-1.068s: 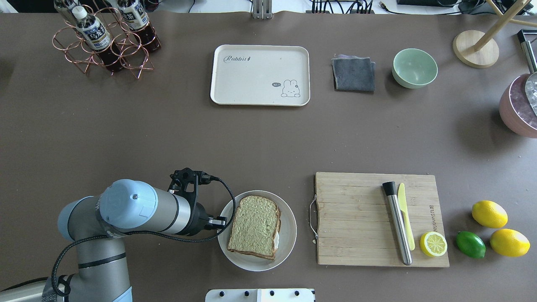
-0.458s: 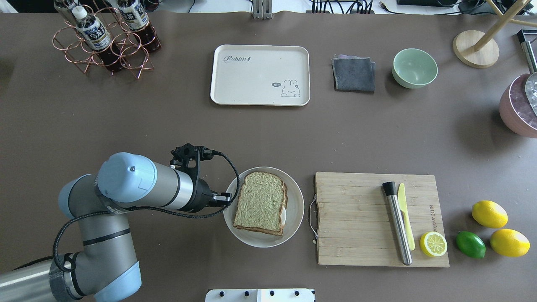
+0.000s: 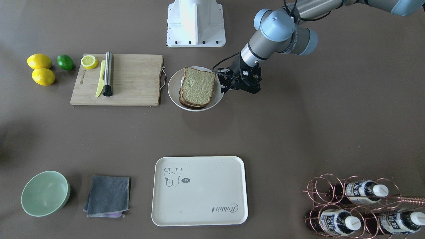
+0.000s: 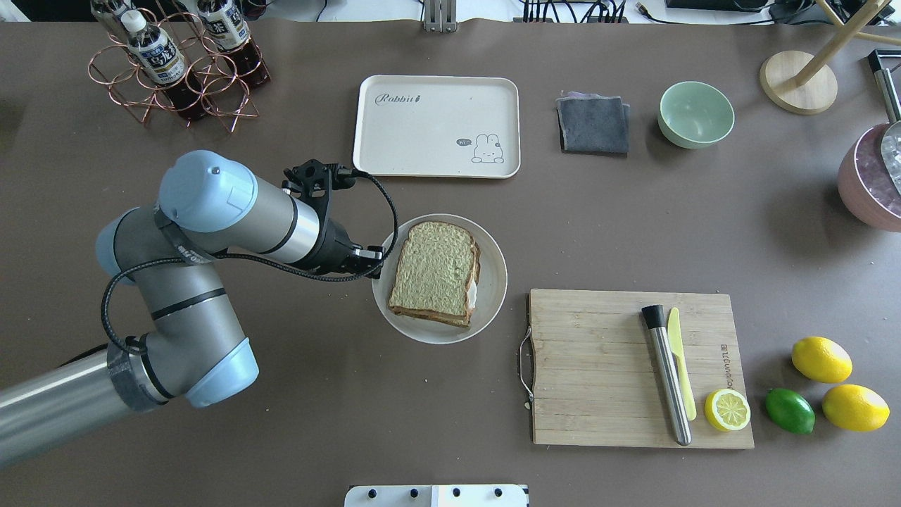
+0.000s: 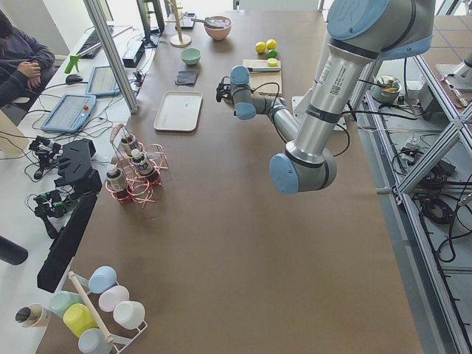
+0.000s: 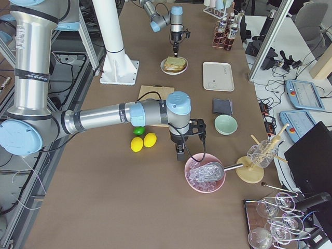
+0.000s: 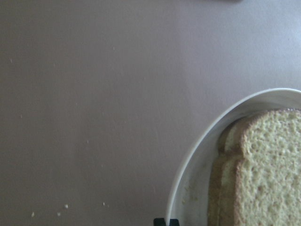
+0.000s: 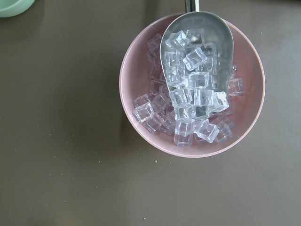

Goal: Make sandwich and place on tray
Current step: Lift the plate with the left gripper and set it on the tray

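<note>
The sandwich was already built: two bread slices stacked, with a sliver of white egg showing at one side, on the round white plate. My left gripper was pinched nearly closed on that plate's rim, on the side toward the table's left edge. The plate sat about mid-table, near the tray but apart from it. The tray lay by the far edge with nothing on it. I judged assembly done and delivery left, since the sandwich had not reached the tray. My right gripper hung over the ice bowl toward the table's right end; I could not tell how open it was.
</note>
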{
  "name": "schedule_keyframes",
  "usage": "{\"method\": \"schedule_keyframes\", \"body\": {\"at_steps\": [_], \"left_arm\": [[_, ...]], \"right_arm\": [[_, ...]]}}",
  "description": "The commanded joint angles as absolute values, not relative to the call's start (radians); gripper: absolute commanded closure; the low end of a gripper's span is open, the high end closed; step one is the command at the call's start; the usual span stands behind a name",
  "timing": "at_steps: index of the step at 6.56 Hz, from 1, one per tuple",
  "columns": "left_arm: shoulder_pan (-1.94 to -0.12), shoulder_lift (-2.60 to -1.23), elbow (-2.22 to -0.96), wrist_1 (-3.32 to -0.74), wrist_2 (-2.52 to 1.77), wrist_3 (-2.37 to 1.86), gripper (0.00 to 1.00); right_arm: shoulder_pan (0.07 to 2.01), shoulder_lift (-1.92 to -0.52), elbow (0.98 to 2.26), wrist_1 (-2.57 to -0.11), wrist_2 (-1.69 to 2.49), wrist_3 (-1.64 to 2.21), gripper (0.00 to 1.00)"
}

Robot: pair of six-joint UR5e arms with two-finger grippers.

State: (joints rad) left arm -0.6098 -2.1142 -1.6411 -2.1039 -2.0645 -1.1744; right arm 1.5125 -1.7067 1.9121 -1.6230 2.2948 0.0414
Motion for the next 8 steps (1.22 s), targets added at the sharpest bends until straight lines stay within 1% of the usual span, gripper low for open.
{"method": "schedule_keyframes", "body": {"at_steps": [1,3,4,6,8], "left_arm": [[-0.725,-2.251,-1.454,-2.103,-2.123,-1.082,1.00],[-0.796,-2.414,-1.205,-2.103,-2.148,-0.994,1.00],[-0.820,-2.457,-1.139,-2.103,-2.149,-0.977,1.00],[-0.847,-2.592,-0.923,-2.109,-2.140,-0.935,1.00],[-0.861,-2.679,-0.754,-2.155,-2.102,-0.922,1.00]], "right_arm": [[1.514,-1.709,1.905,-1.623,2.295,0.041,0.00],[1.514,-1.718,1.904,-1.621,2.295,0.041,0.00],[1.514,-1.718,1.904,-1.623,2.295,0.041,0.00],[1.514,-1.717,1.904,-1.621,2.292,0.041,0.00],[1.514,-1.715,1.904,-1.621,2.292,0.041,0.00]]}}
